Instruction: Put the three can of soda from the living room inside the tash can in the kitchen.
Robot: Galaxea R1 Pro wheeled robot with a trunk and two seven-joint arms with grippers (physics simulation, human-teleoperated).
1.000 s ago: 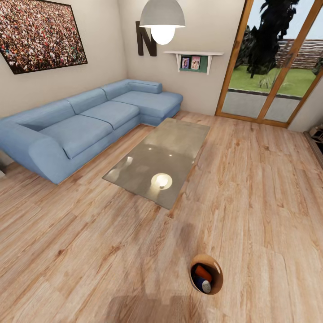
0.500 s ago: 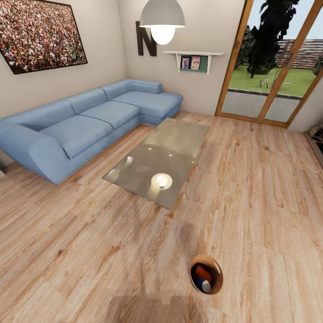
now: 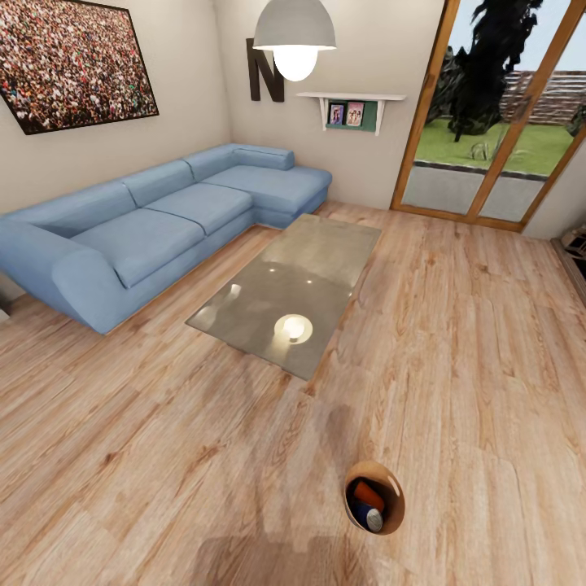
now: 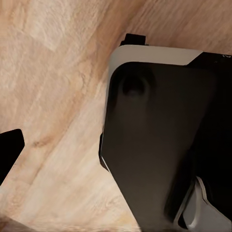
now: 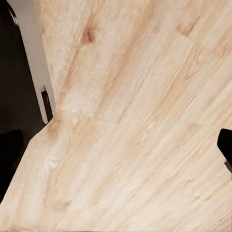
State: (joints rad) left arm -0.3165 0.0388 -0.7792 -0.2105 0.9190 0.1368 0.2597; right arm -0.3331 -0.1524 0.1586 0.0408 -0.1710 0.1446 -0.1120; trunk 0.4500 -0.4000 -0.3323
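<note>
2 soda cans (image 3: 369,505) visible inside round brown-tan tash can (image 3: 394,488) on wood floor (image 3: 456,366), tool states unclear

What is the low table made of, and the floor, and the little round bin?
The table looks like glass: smooth and shiny, mirroring the lamp as a bright spot. The floor looks like wood planks, with grain lines and seams, and a soft sheen. The bin is glossy brown, maybe plastic or varnished wood; hard to tell.
</note>
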